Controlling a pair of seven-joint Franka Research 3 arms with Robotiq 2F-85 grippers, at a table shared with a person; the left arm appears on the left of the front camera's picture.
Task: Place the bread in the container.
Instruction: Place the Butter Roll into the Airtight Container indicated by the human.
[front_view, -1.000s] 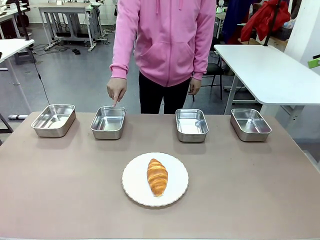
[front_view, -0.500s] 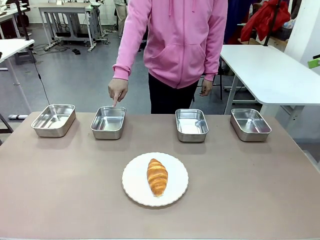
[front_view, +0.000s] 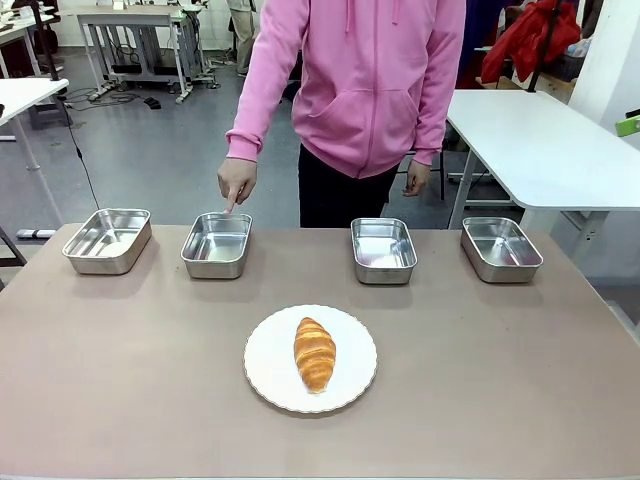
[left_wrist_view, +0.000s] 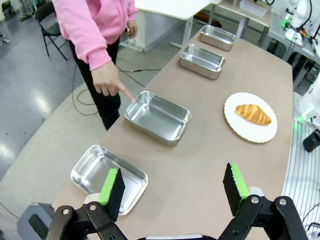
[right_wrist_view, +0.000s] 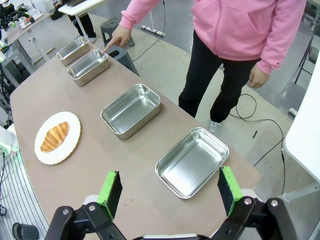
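The bread (front_view: 315, 353) lies on a white plate (front_view: 262, 365); beyond the plate, a person's hand (front_view: 237, 183) points at the empty container (front_view: 216, 243) among four empty trays (front_view: 383, 248). Left gripper (left_wrist_view: 174, 186) and right gripper (right_wrist_view: 170, 192) gape, holding nothing.

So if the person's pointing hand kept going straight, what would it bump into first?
Probably the container, second tray from the robot's left: the hand points down at its far rim; contact is unclear.

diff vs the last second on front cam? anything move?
The person stepped toward picture right, and the free hand went with them. The pointing hand stayed at the second tray from the left. The croissant and plate are unmoved. Nothing was grasped or released.
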